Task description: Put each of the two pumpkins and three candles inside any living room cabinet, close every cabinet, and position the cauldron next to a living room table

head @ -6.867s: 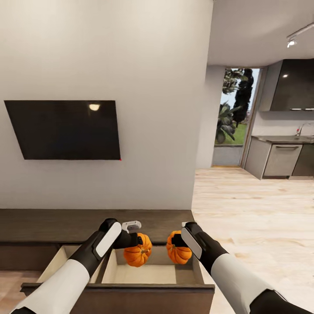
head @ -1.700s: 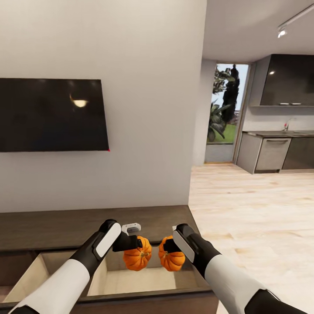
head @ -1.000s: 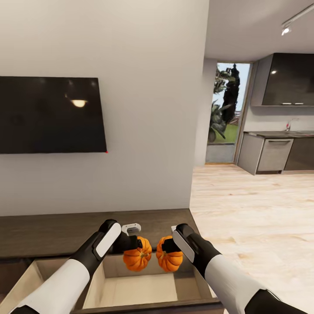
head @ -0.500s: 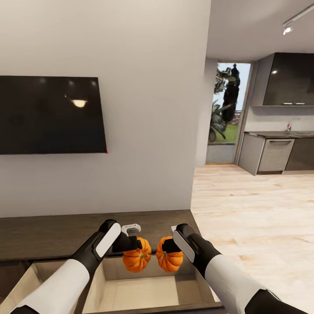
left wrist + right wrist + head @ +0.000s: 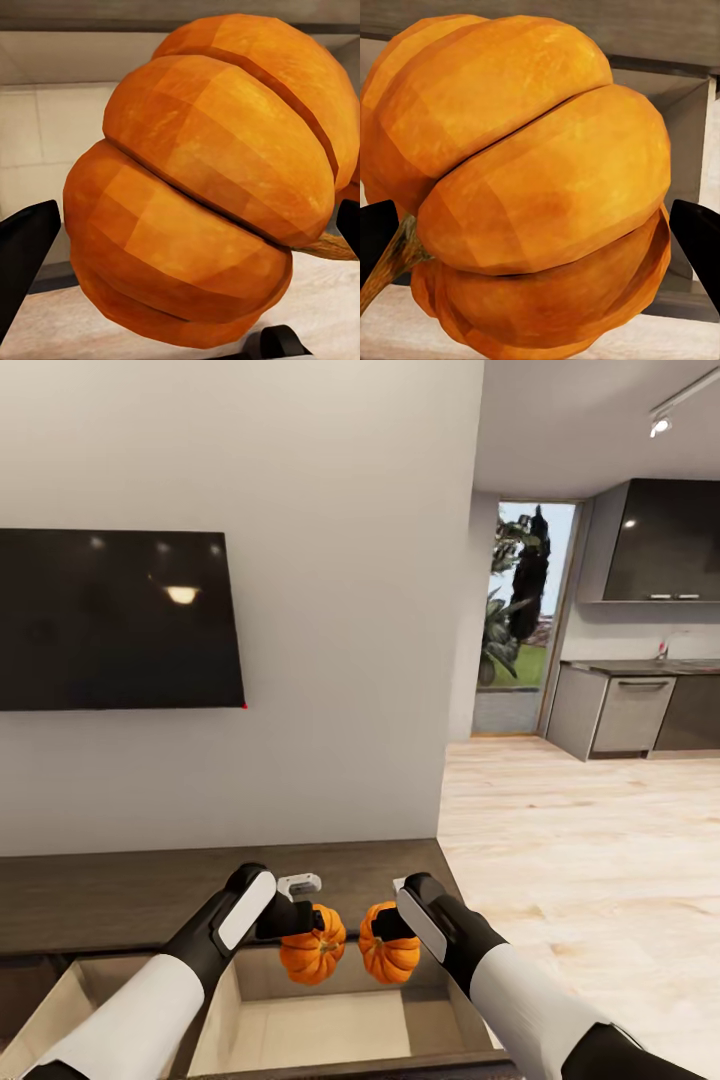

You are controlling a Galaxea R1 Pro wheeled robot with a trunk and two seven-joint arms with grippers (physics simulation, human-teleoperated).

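Over open cabinet drawer (image 5: 320,1025), L pincer (image 5: 312,938) & R pincer (image 5: 385,938) each grip pumpkins (image 5: 313,956).

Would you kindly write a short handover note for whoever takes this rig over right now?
Left pincer: shut on the left pumpkin.
Right pincer: shut on the right pumpkin.
Both pumpkins hang side by side above the open drawer of the TV console.
Done: drawer open, pumpkins picked up.
Left: release both pumpkins into the drawer, stow three candles, shut every drawer, set the cauldron next to the table.
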